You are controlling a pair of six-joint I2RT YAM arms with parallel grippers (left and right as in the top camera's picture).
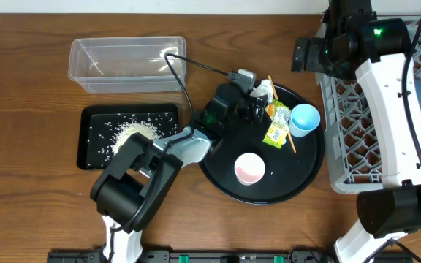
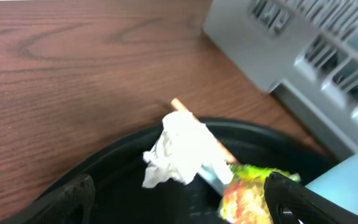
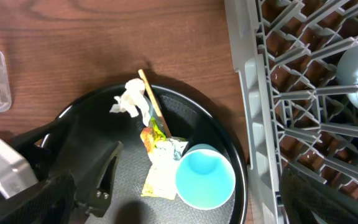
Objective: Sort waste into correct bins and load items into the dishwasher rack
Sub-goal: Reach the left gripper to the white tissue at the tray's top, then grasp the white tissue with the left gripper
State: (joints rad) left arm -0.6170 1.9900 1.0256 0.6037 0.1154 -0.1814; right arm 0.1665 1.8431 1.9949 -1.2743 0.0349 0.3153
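Left tool (image 2: pixel 178 198) hangs spread before the tissue (image 2: pixel 182 152); closing low, I risk snagging the chopstick (image 2: pixel 180 106) and wrapper (image 2: pixel 247 190) too.

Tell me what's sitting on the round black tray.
A pink cup, a light blue cup, a printed wrapper, a crumpled white tissue and a wooden chopstick. The left gripper hangs over part of the tray, hiding whatever lies beneath it.
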